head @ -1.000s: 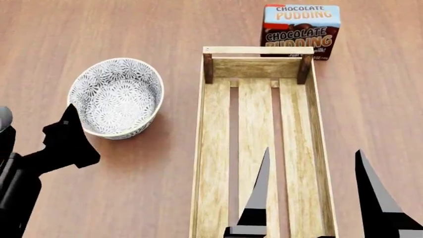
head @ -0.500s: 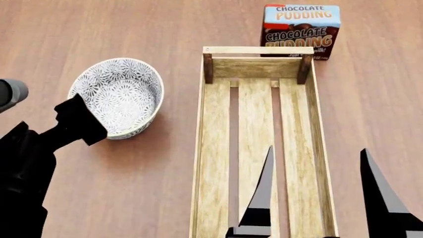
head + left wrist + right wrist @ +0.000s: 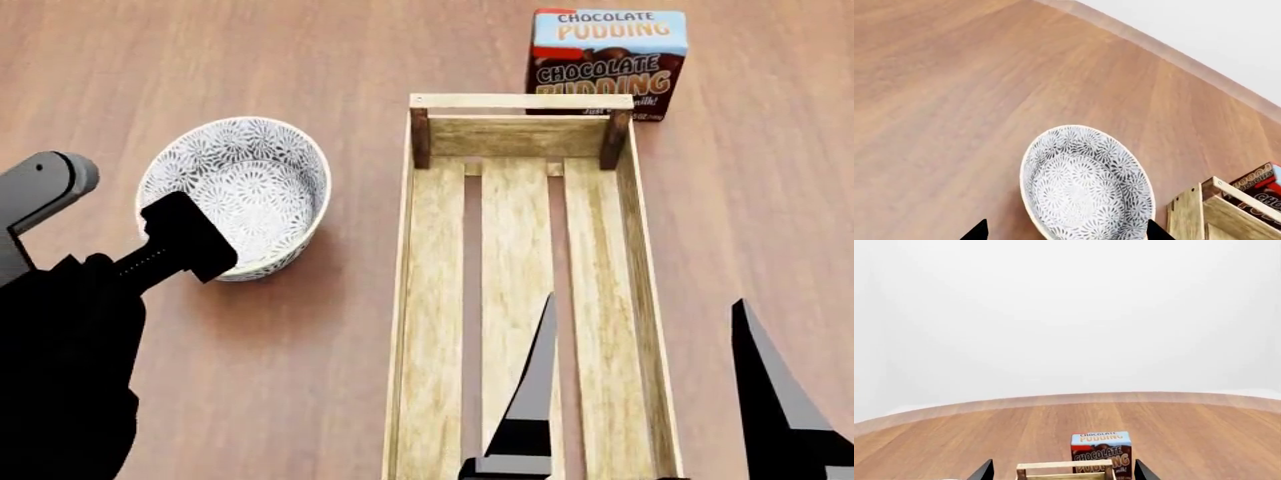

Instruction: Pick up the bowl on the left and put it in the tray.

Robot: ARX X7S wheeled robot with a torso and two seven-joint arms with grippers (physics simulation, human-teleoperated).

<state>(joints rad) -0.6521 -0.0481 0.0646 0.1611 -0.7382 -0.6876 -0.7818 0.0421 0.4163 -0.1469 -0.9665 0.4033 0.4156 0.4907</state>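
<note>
The round white floral-patterned ceramic bowl (image 3: 238,196) sits upright on the brown wooden surface (image 3: 267,380), left of centre in the head view, beside the long light-wood slatted tray (image 3: 527,300) but apart from it. The left tool (image 3: 187,240) hovers at the bowl's near rim — its wrist view shows two black tips spread wide, one on each side of the bowl (image 3: 1084,185). The right tool (image 3: 641,400) hangs over the tray's near end, fingers apart. A chocolate pudding box (image 3: 609,62) stands just beyond the tray's far end.
</note>
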